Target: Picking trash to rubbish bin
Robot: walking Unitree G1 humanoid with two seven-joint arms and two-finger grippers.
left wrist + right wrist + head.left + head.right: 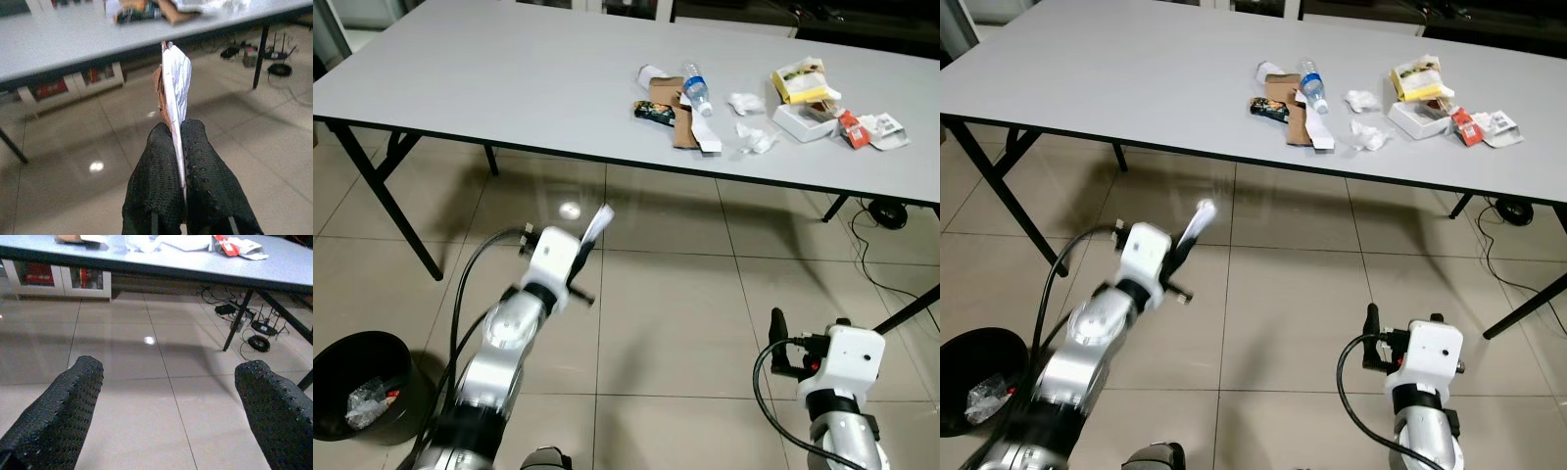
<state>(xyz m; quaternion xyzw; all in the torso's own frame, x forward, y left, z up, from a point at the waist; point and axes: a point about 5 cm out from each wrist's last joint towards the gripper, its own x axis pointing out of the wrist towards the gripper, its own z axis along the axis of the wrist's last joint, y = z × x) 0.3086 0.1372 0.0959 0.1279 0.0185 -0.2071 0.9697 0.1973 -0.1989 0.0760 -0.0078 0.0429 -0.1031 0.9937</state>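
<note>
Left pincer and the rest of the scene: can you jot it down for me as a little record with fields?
left pincer: shut on a thin white paper scrap, held above the tiled floor
right pincer: open, high over the floor, holding nothing
round black rubbish bin: on the floor at the robot's left, some trash inside
long grey table: still carries a clear plastic bottle, brown cardboard, crumpled paper and wrappers
</note>
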